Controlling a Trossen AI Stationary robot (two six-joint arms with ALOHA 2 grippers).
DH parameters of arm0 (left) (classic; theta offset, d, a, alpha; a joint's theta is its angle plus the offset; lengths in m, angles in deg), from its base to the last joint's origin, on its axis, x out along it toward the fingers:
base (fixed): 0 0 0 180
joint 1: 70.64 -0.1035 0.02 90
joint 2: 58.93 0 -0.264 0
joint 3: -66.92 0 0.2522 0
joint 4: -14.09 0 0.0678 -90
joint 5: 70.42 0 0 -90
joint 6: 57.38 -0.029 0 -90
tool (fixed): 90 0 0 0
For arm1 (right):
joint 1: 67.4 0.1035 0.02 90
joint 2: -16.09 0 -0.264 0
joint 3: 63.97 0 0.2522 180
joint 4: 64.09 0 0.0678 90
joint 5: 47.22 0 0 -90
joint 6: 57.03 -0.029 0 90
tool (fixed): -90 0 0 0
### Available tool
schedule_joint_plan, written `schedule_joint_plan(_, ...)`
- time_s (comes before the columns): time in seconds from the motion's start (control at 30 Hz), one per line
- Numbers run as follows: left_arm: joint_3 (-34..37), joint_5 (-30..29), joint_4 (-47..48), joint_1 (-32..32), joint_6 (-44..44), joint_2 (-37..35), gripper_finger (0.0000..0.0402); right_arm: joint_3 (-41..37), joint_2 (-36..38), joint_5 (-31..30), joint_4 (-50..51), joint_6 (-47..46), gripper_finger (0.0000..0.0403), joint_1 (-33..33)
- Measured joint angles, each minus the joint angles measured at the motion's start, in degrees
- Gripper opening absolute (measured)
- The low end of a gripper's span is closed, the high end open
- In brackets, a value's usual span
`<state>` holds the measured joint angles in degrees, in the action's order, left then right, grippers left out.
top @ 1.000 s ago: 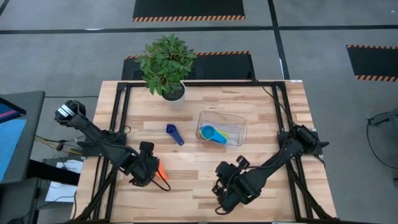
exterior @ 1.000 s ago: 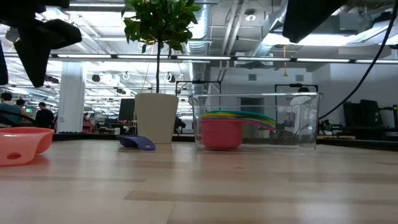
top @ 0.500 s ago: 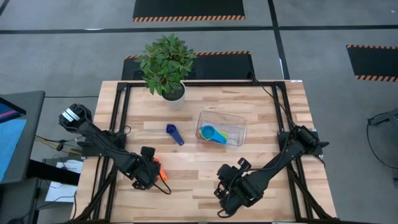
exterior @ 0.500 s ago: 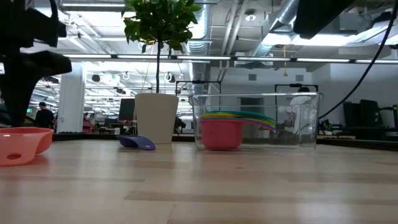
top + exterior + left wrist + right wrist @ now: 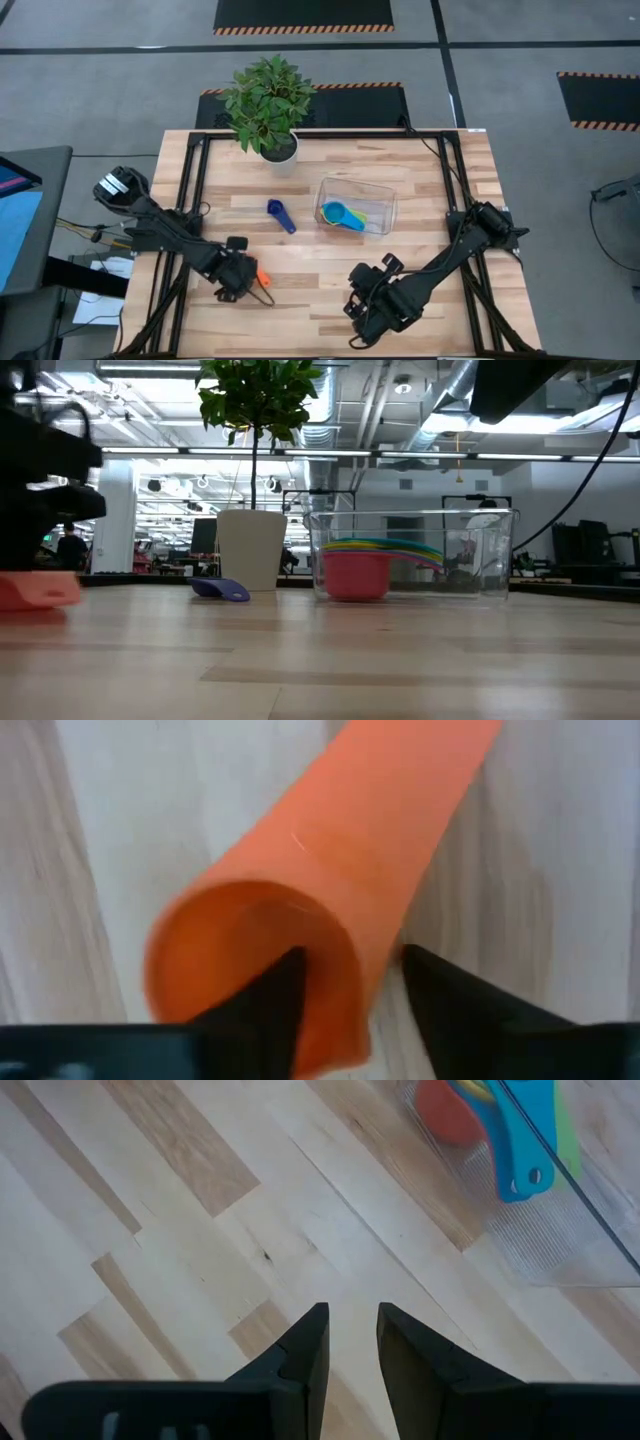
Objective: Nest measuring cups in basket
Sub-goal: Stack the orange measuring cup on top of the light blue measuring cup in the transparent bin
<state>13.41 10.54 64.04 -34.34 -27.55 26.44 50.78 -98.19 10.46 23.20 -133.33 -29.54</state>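
High view, left gripper: the left gripper (image 5: 243, 283) is low over the wooden table (image 5: 330, 300), well apart from the basket, on its left and toward the front edge.
Left gripper jaws: one dark finger (image 5: 262, 1005) is inside the orange measuring cup (image 5: 300, 900) and the other is outside its wall, so the jaws sit around the rim with only a small gap. I cannot tell if they are squeezing it yet.
Orange cup: it lies on the table under the left gripper, and only a bit of orange (image 5: 262, 277) shows from above.
Plant: a green plant in a white pot (image 5: 279, 152) stands at the back of the table, left of the basket.
Dark blue cup: the dark blue measuring cup (image 5: 281, 215) lies by itself on the table, near the basket's left side and not touching it.
Basket: the clear basket (image 5: 384, 200) sits near the middle of the table.
Cups in basket: a light blue cup (image 5: 337, 213) is on top of the stack inside, with yellow and green showing under it. From the low view a red cup (image 5: 355, 575) is at the bottom of the stack.
Right gripper: the right gripper (image 5: 358, 305) waits above the table, in front of the basket.
Right gripper jaws: the gap is narrow and they hold nothing (image 5: 350, 1345).
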Motion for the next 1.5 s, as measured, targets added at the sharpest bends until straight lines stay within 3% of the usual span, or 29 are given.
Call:
schedule_joint_plan(0.13, 0.1, -4.3, -4.9, -5.7, -0.1, 0.2, 0.0033, 1.4, 0.0, 0.0, 1.9, -2.2, 0.0111, 0.4)
schedule_joint_plan(0.23, -2.4, -5.0, -11.8, -10.3, -1.1, 0.2, 0.0008, 5.8, 0.0, -1.0, 8.2, -5.4, 0.0111, 2.0)
schedule_joint_plan(0.33, -8.3, -4.2, -13.4, -14.2, -5.9, 0.2, 0.0004, 11.4, 0.0, -3.2, 17.0, -11.2, 0.0111, 5.2)
schedule_joint_plan(0.47, -20.0, -0.1, -9.7, -16.7, -14.3, 0.2, 0.0002, 12.0, 3.7, -11.1, 16.4, -13.9, 0.0111, 10.9)
schedule_joint_plan(0.6, -29.7, -3.3, -9.3, -19.7, -25.7, 0.6, 0.0002, 11.3, 5.9, -16.9, 16.2, -19.5, 0.0111, 15.3)
schedule_joint_plan(0.7, -35.9, -3.3, -9.8, -25.4, -32.2, 4.3, 0.0002, 11.2, 6.4, -22.8, 16.6, -22.0, 0.0111, 17.8)
schedule_joint_plan(0.83, -44.7, 3.3, -6.8, -31.6, -37.2, 13.0, 0.0001, 11.2, 6.2, -28.0, 16.4, -23.2, 0.0111, 20.4)
schedule_joint_plan(1.03, -57.2, 4.6, 6.5, -34.0, -44.8, 24.0, 0.0001, 11.2, 6.0, -28.9, 16.5, -26.2, 0.0111, 21.3)
schedule_joint_plan(1.23, -60.3, 6.1, 8.5, -35.2, -47.2, 30.9, 0.0, 11.2, 6.0, -29.1, 16.3, -26.0, 0.0111, 20.6)
schedule_joint_plan(1.5, -60.3, 1.8, 8.6, -36.0, -47.3, 33.4, 0.0, 11.2, 6.0, -29.1, 15.7, -25.9, 0.0111, 20.5)
